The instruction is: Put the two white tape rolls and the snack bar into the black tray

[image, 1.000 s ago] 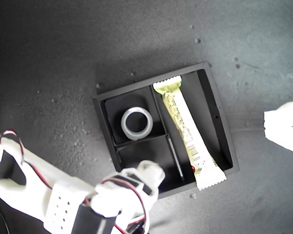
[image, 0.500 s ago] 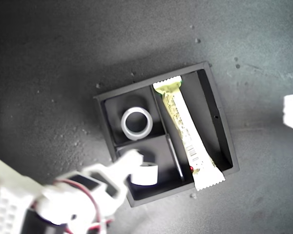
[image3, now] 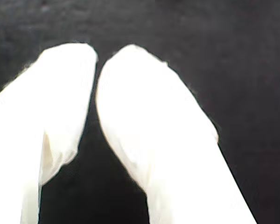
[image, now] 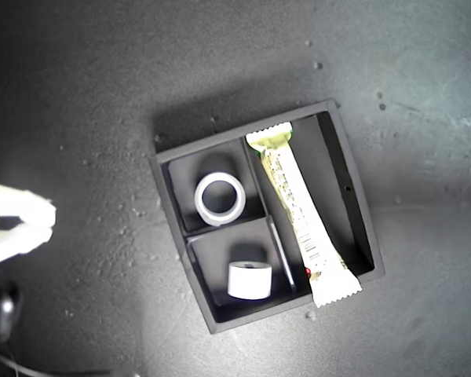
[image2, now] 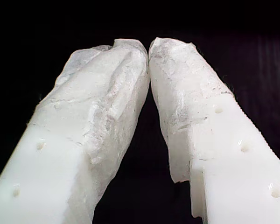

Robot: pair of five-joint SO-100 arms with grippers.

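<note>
Exterior view: the black tray [image: 359, 206] sits near the middle of a dark, speckled surface and holds all three task items. The larger white tape roll [image: 219, 199] lies flat, hole upward, in the small compartment nearer the top of this view; the smaller white tape roll [image: 250, 280] stands on its edge in the small compartment below it; the snack bar [image: 300, 214] lies lengthwise in the long compartment toward the exterior view's right, its lower crimped end resting over the tray's wall. A white gripper [image: 17, 224] shows at the exterior view's left edge, well apart from the tray; the wrist views do not tell which arm it belongs to. Judged from this layout, the placing appears finished, and what remains is at most a nudge to seat the bar's overhanging end and a retreat of the arms. The bar's wrapper carries a barcode and fine print, too small to read; no brand can be made out. First wrist view: the first gripper [image2: 148, 46] has its white jaws brought together, tips touching or nearly so, with nothing between them, against a black ground. Second wrist view: the second gripper [image3: 97, 58], somewhat blurred, likewise has its jaws closed to a thin gap at the tips and holds nothing; no task item appears here.
</note>
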